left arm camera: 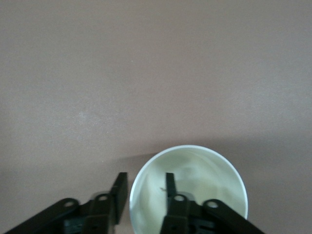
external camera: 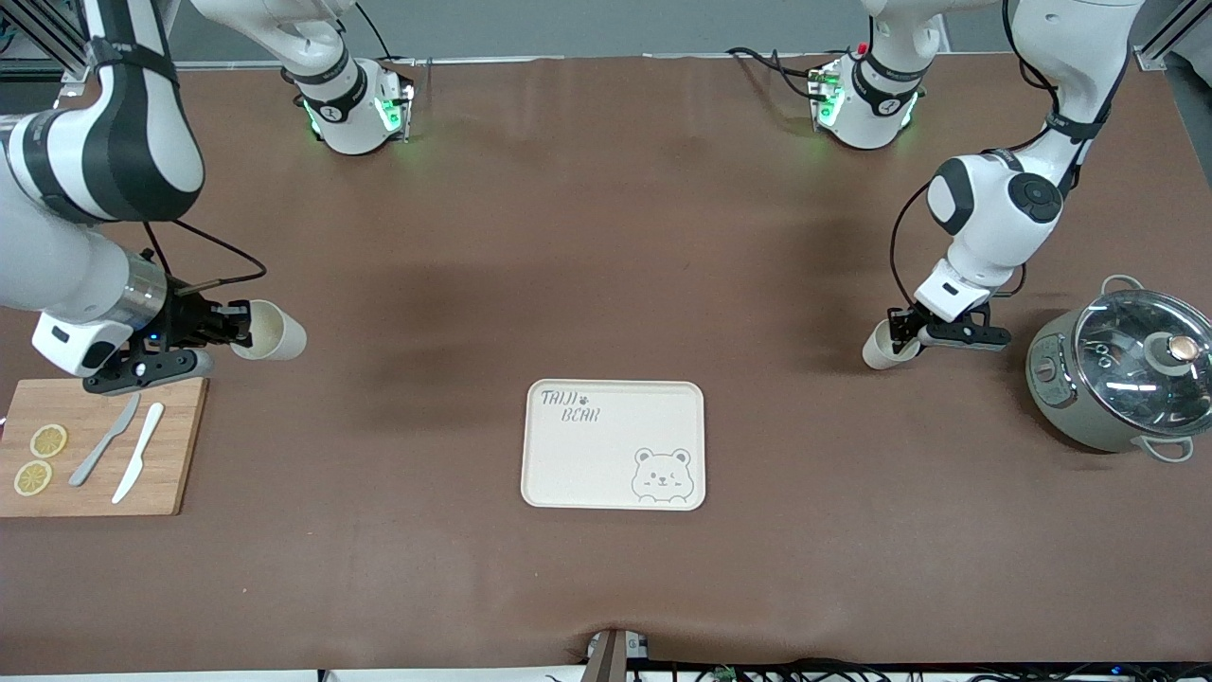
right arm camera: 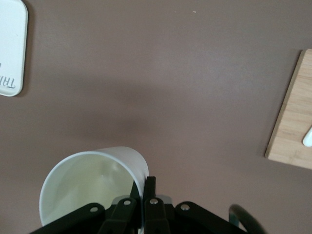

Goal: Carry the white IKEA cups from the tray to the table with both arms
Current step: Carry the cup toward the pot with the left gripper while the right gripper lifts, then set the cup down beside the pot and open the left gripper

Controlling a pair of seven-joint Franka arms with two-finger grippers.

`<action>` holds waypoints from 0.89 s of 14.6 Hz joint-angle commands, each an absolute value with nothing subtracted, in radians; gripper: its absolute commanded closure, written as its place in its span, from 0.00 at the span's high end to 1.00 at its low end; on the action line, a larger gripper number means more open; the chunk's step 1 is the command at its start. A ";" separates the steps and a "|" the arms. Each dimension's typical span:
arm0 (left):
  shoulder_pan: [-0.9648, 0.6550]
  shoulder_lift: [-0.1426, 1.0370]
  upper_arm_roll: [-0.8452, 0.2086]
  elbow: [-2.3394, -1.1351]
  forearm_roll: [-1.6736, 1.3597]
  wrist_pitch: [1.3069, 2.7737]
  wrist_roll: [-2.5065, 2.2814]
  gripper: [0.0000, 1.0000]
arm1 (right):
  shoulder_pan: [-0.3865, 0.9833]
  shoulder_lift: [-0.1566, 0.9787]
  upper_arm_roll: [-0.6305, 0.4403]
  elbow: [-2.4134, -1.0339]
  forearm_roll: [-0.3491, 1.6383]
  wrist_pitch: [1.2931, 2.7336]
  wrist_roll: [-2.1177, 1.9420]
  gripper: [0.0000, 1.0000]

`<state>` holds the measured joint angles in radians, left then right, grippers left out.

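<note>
One white cup (external camera: 882, 347) stands on the table beside the pot, toward the left arm's end. My left gripper (external camera: 907, 327) is open astride its rim; in the left wrist view (left arm camera: 146, 176) one finger is inside the cup (left arm camera: 195, 187), the other outside, with gaps to the wall. My right gripper (external camera: 232, 327) is shut on the rim of the second white cup (external camera: 272, 331) and holds it tilted above the table beside the cutting board. The right wrist view shows the fingers (right arm camera: 150, 187) pinching that cup's (right arm camera: 87, 185) wall.
A cream bear tray (external camera: 606, 455) lies at the table's middle, nearer the front camera; its corner shows in the right wrist view (right arm camera: 9, 48). A grey-green pot with glass lid (external camera: 1117, 379) stands beside the left gripper. A wooden cutting board (external camera: 175, 455) holds two knives and lemon slices.
</note>
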<state>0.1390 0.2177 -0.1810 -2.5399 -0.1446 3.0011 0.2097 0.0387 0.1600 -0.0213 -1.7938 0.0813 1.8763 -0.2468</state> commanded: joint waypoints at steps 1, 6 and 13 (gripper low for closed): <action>0.143 0.158 -0.190 -2.560 -0.173 2.978 0.232 1.00 | -0.001 0.135 -0.002 -1.919 0.106 2.012 -0.330 0.00; 0.146 -0.047 -0.178 -2.507 -0.173 2.582 0.226 1.00 | -0.003 0.152 -0.002 -2.072 0.106 2.274 -0.391 0.00; 0.167 -0.052 -0.169 -2.222 -0.160 2.205 0.204 1.00 | 0.005 0.265 0.002 -2.149 0.107 2.518 -0.429 0.00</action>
